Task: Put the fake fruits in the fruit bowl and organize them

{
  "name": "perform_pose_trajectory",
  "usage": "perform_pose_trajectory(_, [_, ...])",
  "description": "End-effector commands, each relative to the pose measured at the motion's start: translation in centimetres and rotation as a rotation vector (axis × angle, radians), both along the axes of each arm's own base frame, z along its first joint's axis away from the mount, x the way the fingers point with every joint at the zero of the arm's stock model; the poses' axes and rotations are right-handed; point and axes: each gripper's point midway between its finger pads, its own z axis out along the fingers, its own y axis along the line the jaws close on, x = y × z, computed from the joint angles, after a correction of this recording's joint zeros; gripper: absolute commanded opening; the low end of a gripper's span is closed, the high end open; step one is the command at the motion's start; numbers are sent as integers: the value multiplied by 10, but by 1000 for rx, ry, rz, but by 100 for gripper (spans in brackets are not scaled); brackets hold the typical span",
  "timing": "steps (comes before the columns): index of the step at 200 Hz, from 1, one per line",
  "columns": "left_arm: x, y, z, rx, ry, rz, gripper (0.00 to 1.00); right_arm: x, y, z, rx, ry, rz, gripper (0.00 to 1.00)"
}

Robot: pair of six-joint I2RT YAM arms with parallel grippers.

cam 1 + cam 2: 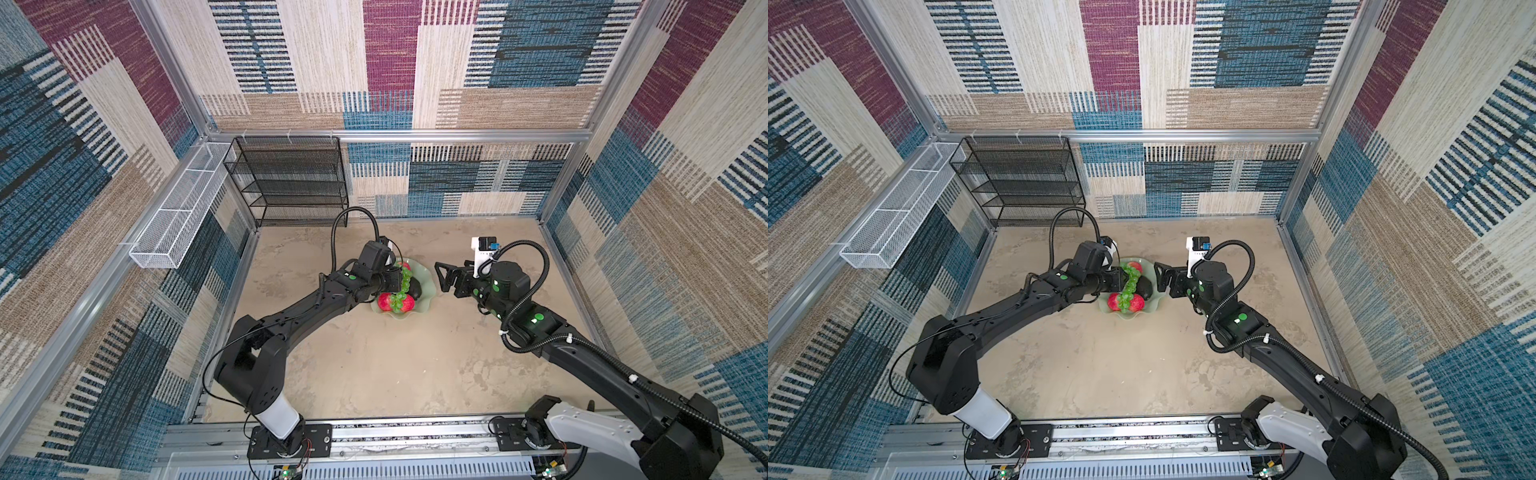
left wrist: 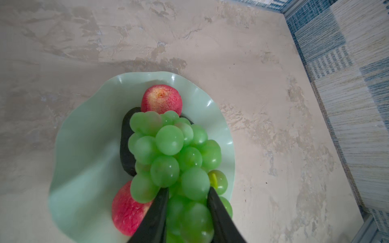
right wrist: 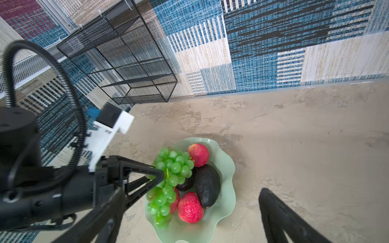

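Observation:
The pale green fruit bowl (image 1: 429,291) (image 2: 84,168) stands mid-table. In it lie three red apples (image 3: 198,154) (image 3: 190,207) (image 2: 126,210) and two dark avocados (image 3: 207,185) (image 3: 186,184). A bunch of green grapes (image 1: 402,293) (image 2: 168,145) (image 3: 172,168) drapes over them along the bowl's left side. My left gripper (image 2: 188,190) (image 1: 400,281) is opening around the grapes near their stem end, a black finger (image 2: 160,210) on each side. My right gripper (image 1: 439,277) (image 1: 1158,278) hangs open and empty just right of the bowl's rim.
A black mesh shelf rack (image 1: 291,183) stands at the back left against the wall. A white wire basket (image 1: 178,212) hangs on the left wall. Patterned walls close in three sides. The arms' base rail (image 1: 395,432) runs along the front edge.

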Motion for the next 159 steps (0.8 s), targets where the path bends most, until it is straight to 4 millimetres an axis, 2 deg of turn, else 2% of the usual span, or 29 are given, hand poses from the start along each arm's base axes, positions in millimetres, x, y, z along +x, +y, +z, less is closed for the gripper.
perform_pose_trajectory(1, [13, -13, -1, -66, -1, 2, 42, 0, -1, -3, -7, 9, -8, 100])
perform_pose_trajectory(19, [15, -15, -7, -69, 23, 2, 56, 1, -2, -3, -8, 8, -10, 100])
perform_pose_trajectory(34, [17, -15, -3, -74, 18, 4, 69, 2, -2, -4, -11, 7, -11, 100])
perform_pose_trajectory(40, [17, -15, -2, -74, 15, 6, 82, 2, -2, -4, -12, 4, -10, 100])
perform_pose_trajectory(52, [17, -15, 2, -79, 4, -2, 99, 3, -1, -5, -13, 4, -8, 100])
perform_pose_trajectory(82, [13, -3, 20, -64, -47, 18, 100, 3, 1, -3, -16, -10, 0, 100])
perform_pose_trajectory(91, [11, 6, 35, -64, -100, 33, 100, 4, 0, -2, -26, -19, 2, 100])
perform_pose_trajectory(109, [5, 33, 69, -36, -238, 83, 100, 4, -3, 1, -44, -45, -1, 100])
perform_pose_trajectory(128, [-9, 75, 105, 47, -414, 145, 100, 6, -13, -1, -58, -77, -25, 100])
perform_pose_trajectory(139, [-19, 105, 117, 134, -524, 194, 100, 11, -21, -6, -76, -83, -42, 100])
perform_pose_trajectory(159, [-34, 163, 114, 253, -666, 315, 100, 25, -45, -23, -123, -61, -103, 100])
